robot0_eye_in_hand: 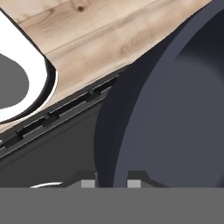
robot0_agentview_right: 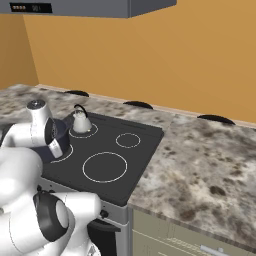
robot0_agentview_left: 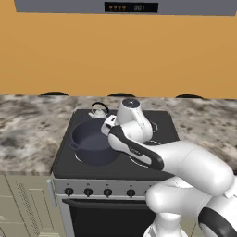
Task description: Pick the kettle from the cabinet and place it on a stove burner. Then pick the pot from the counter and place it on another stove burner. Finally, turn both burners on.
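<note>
The white arm rises from the base, bends forward at a dark elbow joint and reaches low over the front-left part of the cooktop (robot0_agentview_left: 157, 139). Its wrist turns downward, so the hand points at the stove surface. The gripper (robot0_eye_in_hand: 110, 183) is nearly closed: in the hand view its two fingertips (robot0_eye_in_hand: 89, 183) stand close together, one on either side of the rim of the pot (robot0_eye_in_hand: 175, 113), clamping that rim.
</note>
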Tool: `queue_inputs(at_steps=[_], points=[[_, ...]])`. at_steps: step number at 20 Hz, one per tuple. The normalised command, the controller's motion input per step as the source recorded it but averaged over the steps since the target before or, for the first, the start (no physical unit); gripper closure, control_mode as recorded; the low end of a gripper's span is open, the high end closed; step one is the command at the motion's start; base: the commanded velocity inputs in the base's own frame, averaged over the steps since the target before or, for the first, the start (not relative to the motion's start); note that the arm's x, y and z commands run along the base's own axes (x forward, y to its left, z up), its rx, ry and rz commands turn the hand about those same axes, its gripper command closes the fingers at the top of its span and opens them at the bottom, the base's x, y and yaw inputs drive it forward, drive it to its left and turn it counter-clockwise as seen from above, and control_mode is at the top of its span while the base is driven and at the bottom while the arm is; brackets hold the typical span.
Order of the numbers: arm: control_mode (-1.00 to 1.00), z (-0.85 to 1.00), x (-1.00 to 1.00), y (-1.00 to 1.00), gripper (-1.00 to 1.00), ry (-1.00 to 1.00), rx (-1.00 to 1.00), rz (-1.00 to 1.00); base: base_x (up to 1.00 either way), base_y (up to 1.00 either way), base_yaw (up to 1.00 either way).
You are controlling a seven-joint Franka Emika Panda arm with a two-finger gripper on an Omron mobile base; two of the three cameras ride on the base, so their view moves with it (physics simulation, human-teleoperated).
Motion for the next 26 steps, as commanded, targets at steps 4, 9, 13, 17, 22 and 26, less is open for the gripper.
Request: queue_inputs(at_steps=[4, 9, 13, 17, 22, 26], points=[[-1.00, -0.10, 0.06, 0.00, 1.00, 0.00, 0.00, 0.00, 0.00, 0.00, 0.00], [-1.00, -0.10, 0.11, 0.01, 1.00, 0.00, 0.00, 0.00, 0.00, 0.00, 0.00], [-1.00, -0.11, 0.11, 0.03, 1.00, 0.00, 0.00, 0.00, 0.00, 0.00, 0.00], [-1.00, -0.10, 0.12, 0.06, 1.00, 0.00, 0.00, 0.00, 0.00, 0.00, 0.00], [-1.00, -0.11, 0.11, 0.03, 1.00, 0.00, 0.00, 0.00, 0.00, 0.00, 0.00], [-1.00, -0.13, 0.12, 0.06, 1.00, 0.00, 0.00, 0.00, 0.00, 0.00, 0.00]])
